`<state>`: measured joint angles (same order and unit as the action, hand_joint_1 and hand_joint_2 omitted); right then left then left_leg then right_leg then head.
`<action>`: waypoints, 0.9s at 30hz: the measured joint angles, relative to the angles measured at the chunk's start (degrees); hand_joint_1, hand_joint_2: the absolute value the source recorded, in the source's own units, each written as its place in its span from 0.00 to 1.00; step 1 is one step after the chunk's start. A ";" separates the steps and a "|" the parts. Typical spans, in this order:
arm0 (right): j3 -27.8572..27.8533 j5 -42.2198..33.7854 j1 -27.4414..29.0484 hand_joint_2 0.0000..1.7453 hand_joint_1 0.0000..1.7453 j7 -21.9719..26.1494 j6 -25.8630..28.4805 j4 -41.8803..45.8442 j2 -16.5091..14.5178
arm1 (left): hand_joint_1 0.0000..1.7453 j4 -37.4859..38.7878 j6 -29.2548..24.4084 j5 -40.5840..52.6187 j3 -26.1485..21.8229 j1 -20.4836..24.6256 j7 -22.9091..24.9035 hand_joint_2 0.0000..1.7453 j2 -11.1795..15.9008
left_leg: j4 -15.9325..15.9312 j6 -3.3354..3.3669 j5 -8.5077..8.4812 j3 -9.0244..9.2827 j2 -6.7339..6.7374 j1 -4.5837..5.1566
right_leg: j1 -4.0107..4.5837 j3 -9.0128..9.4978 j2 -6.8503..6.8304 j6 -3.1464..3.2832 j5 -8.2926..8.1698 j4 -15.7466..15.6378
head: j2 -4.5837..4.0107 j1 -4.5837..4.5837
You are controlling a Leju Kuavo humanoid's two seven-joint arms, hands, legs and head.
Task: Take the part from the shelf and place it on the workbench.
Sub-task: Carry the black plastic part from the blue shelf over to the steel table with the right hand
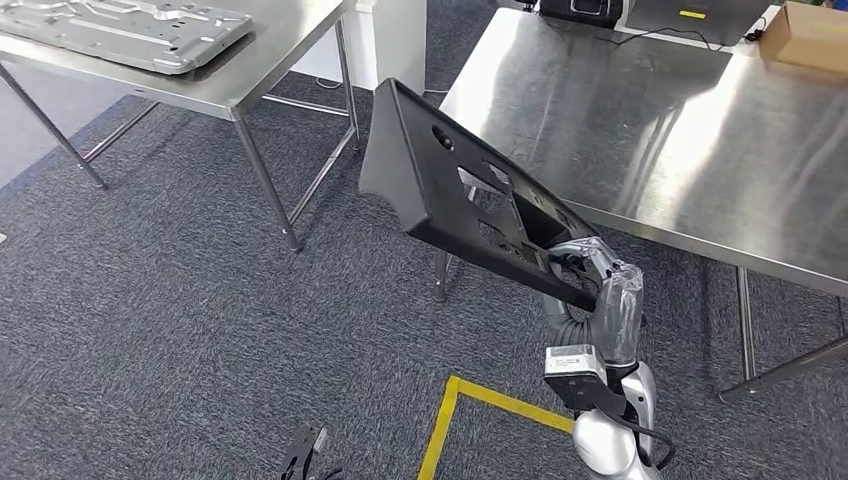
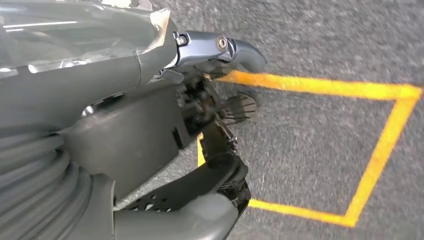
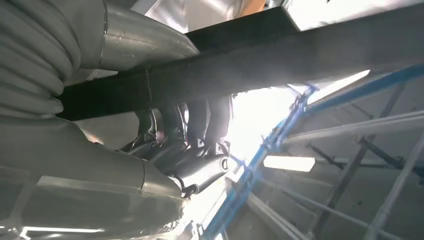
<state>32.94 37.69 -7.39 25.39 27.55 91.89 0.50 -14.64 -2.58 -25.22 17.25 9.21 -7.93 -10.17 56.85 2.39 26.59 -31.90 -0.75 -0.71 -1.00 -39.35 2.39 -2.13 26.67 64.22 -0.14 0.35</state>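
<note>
The part (image 1: 440, 170) is a large black plastic panel with cut-outs, held tilted over the carpet in front of the steel workbench (image 1: 650, 130). My right hand (image 1: 582, 266) grips its lower edge from below, and the panel's upper end leans toward the workbench's near left corner. In the right wrist view the fingers (image 3: 185, 125) wrap around the panel's dark bar (image 3: 300, 55). My left hand (image 2: 210, 105) hangs low over the floor, fingers apart and holding nothing; its tips show at the bottom of the head view (image 1: 303, 455).
A second steel table (image 1: 270, 50) stands at the back left with a grey stamped metal sheet (image 1: 130, 30) on it. A cardboard box (image 1: 812, 36) and a cable lie at the workbench's far edge. Yellow tape (image 1: 480, 400) marks the grey carpet near my feet.
</note>
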 joint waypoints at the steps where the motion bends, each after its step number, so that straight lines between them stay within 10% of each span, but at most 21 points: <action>1: 0.01 0.01 -0.08 1.00 1.00 0.01 -0.01 -0.05 0.01 | 0.00 0.00 0.02 0.01 0.00 -0.08 -0.01 1.00 -0.03 | 0.00 0.09 -0.01 -0.06 0.80 0.03 | 0.06 -1.74 -0.94 0.13 1.60 3.79 | -0.01 0.21; 4: -0.01 0.02 0.05 1.00 1.00 0.01 -0.01 -0.32 0.10 | 0.00 0.00 0.09 0.08 0.01 -0.23 -0.02 1.00 -0.01 | 0.04 0.00 0.09 -0.15 3.16 0.08 | -0.22 -3.64 -1.96 -0.58 2.85 8.62 | -0.01 0.27; 7: 0.00 0.02 0.03 1.00 1.00 0.01 -0.01 -0.42 0.14 | 0.00 0.00 0.20 0.18 0.02 -0.21 -0.04 1.00 -0.04 | 0.21 -0.67 0.51 0.12 4.97 0.13 | -0.59 2.56 -4.74 -1.88 -0.73 -1.94 | -0.01 0.29; 9: -0.02 0.02 -0.03 1.00 1.00 0.02 -0.01 -0.42 0.13 | 0.00 0.00 0.21 0.24 0.02 -0.21 -0.09 1.00 0.03 | 0.43 -1.37 0.88 0.32 5.96 0.38 | -0.36 4.87 -6.12 -1.47 -1.82 -6.22 | -0.01 0.17; 12: -0.05 0.04 -0.04 1.00 1.00 0.02 -0.01 -0.43 0.16 | 0.00 -0.03 0.21 0.37 0.02 -0.10 -0.18 1.00 0.05 | 0.41 -2.29 1.27 0.70 6.90 0.26 | -0.26 4.66 -4.43 -0.10 -1.95 -6.38 | 0.00 0.03; 17: -0.06 0.03 -0.18 1.00 1.00 0.03 -0.01 -0.45 0.06 | 0.00 -0.11 0.28 0.43 0.04 -0.23 -0.25 1.00 0.09 | 14.08 -2.93 8.83 -5.52 1.15 -0.24 | -0.38 4.56 -1.17 1.59 -2.32 -6.48 | 0.00 -0.43; 19: -0.06 0.04 -0.13 1.00 1.00 0.03 -0.01 -0.49 0.04 | 0.00 -0.11 0.29 0.43 0.03 -0.32 -0.25 1.00 0.21 | 17.52 -2.61 8.93 -7.61 0.74 -0.23 | -0.04 4.55 0.41 1.78 -2.39 -6.45 | 0.00 -0.47; 23: -0.04 0.10 -0.18 1.00 1.00 0.04 -0.01 -0.53 -0.04 | 0.00 -0.11 0.41 0.15 0.04 -0.27 -0.34 1.00 0.36 | 4.78 -0.44 1.48 -2.25 -3.15 -0.03 | 0.40 4.66 3.41 1.75 -2.51 -6.38 | 0.00 -0.38; 25: -0.03 0.16 -0.21 1.00 1.00 0.05 -0.01 -0.54 -0.07 | 0.00 -0.13 0.50 0.03 0.04 -0.24 -0.38 1.00 0.39 | 1.70 0.33 0.67 -0.85 -4.73 0.25 | 0.26 4.32 4.58 1.38 -2.72 -6.36 | -0.01 -0.48; 27: -0.03 0.19 -0.15 1.00 1.00 0.05 -0.01 -0.55 -0.07 | 0.00 -0.19 0.54 0.02 0.02 -0.09 -0.42 1.00 0.28 | 0.96 0.48 0.37 -0.51 -3.44 0.34 | 0.16 3.80 5.29 0.81 -3.01 -6.46 | 0.00 -0.66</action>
<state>32.92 37.88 -7.53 25.44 27.54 91.34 0.43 -14.83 -2.04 -25.21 17.27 9.11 -8.35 -9.89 57.81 2.87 26.96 -32.42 -4.19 -0.37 -0.84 -35.54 7.68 -1.32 23.65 57.76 -0.14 -0.31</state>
